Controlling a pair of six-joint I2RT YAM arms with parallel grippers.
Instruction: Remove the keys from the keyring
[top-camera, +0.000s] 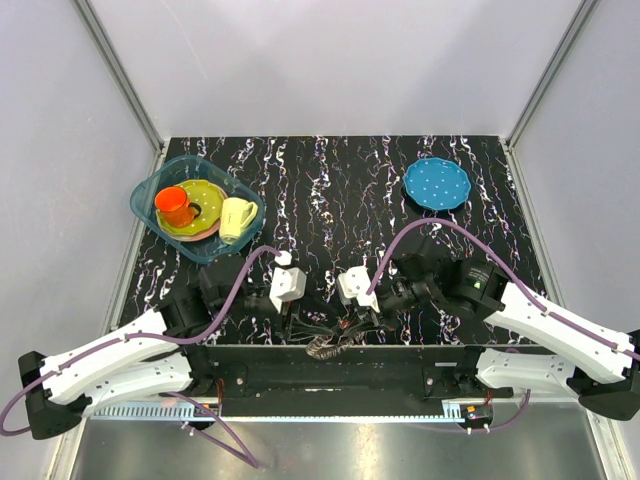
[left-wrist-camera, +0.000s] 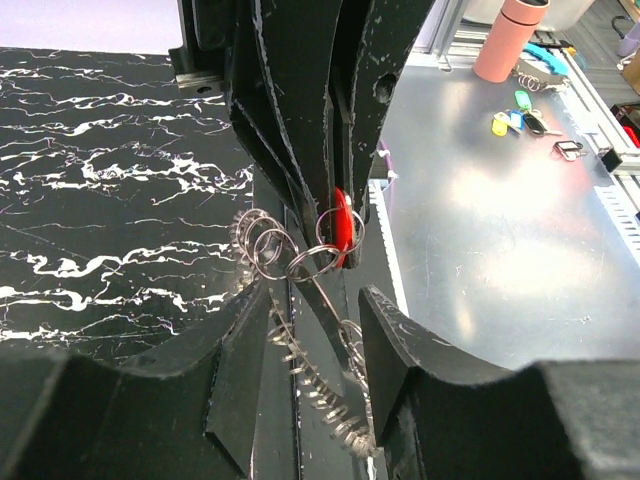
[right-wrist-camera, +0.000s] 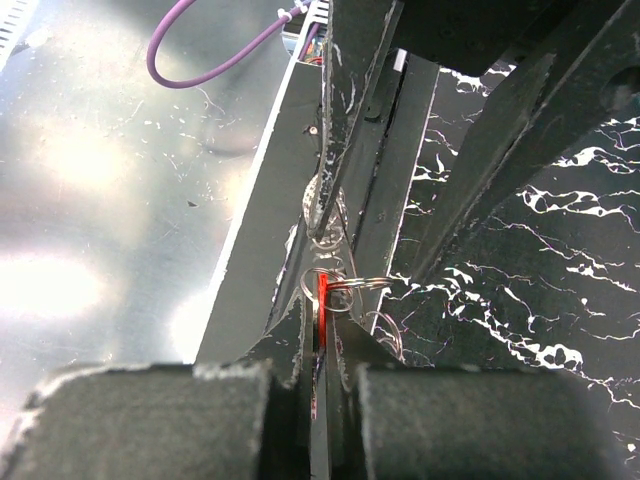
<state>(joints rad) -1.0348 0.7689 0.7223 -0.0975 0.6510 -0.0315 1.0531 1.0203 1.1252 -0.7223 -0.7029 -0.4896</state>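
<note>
The keyring (left-wrist-camera: 325, 385), a dark loop fringed with small silver rings, hangs at the table's front edge (top-camera: 325, 346). A small red key (left-wrist-camera: 342, 225) sits at its top end among a few split rings. My right gripper (right-wrist-camera: 322, 320) is shut on that red key (right-wrist-camera: 322, 290), pinching it edge-on, and reaches in from the right (top-camera: 352, 318). My left gripper (left-wrist-camera: 318, 300) comes from the left (top-camera: 303, 325). Its jaws stand apart on either side of the loop, whose fringe brushes the right finger (left-wrist-camera: 400, 340).
A clear blue tub (top-camera: 150, 190) at the back left holds an orange cup (top-camera: 174, 205), a yellow plate and a cream cup. A blue dotted plate (top-camera: 436, 183) lies at the back right. Past the table edge, a pink cylinder (left-wrist-camera: 510, 40) and coloured key tags (left-wrist-camera: 520, 110) rest on a metal surface.
</note>
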